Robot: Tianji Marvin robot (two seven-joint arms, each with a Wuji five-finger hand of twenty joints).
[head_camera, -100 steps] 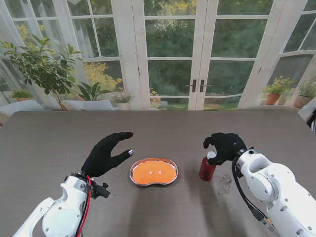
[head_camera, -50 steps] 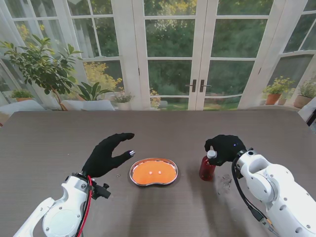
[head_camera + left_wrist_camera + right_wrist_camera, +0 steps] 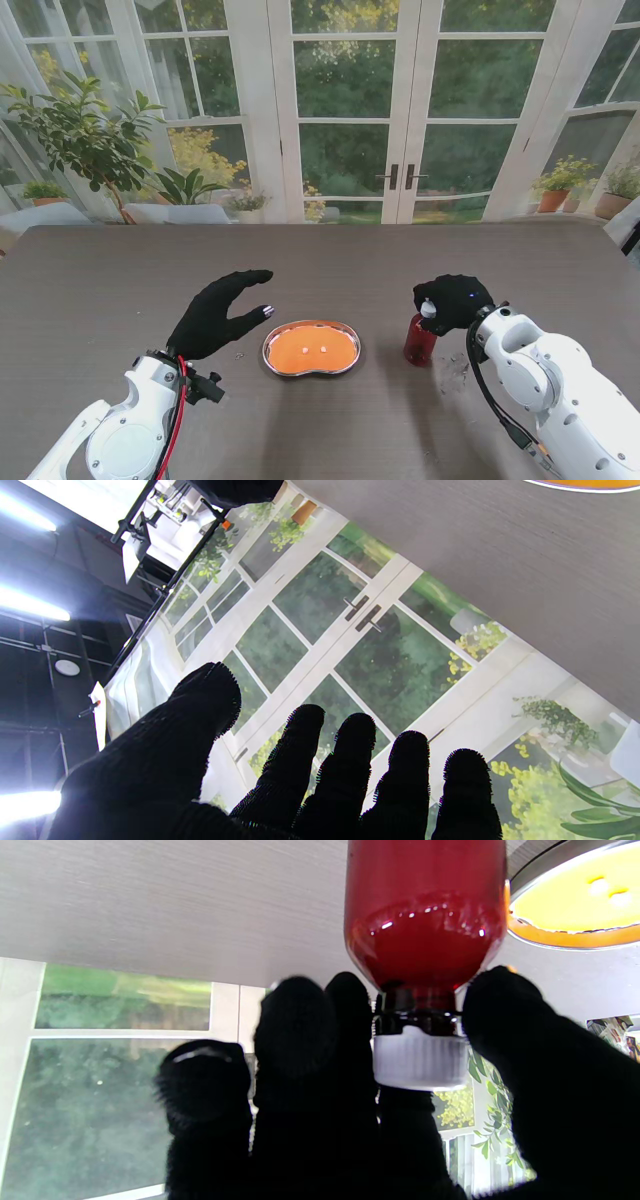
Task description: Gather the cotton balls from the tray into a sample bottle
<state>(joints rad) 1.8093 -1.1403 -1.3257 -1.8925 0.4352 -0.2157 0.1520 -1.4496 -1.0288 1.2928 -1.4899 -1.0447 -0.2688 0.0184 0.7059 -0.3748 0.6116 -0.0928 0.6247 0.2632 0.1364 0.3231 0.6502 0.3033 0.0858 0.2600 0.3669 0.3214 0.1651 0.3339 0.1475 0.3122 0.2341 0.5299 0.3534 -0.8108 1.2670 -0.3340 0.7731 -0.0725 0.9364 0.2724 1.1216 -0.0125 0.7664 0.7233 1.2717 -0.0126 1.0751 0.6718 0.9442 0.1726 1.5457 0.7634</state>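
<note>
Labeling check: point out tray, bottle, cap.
tray (image 3: 283, 367), stand view, near rim.
bottle (image 3: 425, 915), right wrist view, red glass body.
cap (image 3: 420, 1065), right wrist view, ribbed white side.

- Black-gloved right hand (image 3: 360, 1100) closes thumb and fingers around the white cap (image 3: 419, 1060) of a red sample bottle (image 3: 425, 915).
- Just beyond the thumb, an orange tray (image 3: 565, 935) holds two cotton balls (image 3: 607, 892) on the grey surface (image 3: 175, 905).

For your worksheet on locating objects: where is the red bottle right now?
In the stand's view the red bottle stands upright on the table, right of the orange tray, with the right hand around its white cap.
</note>
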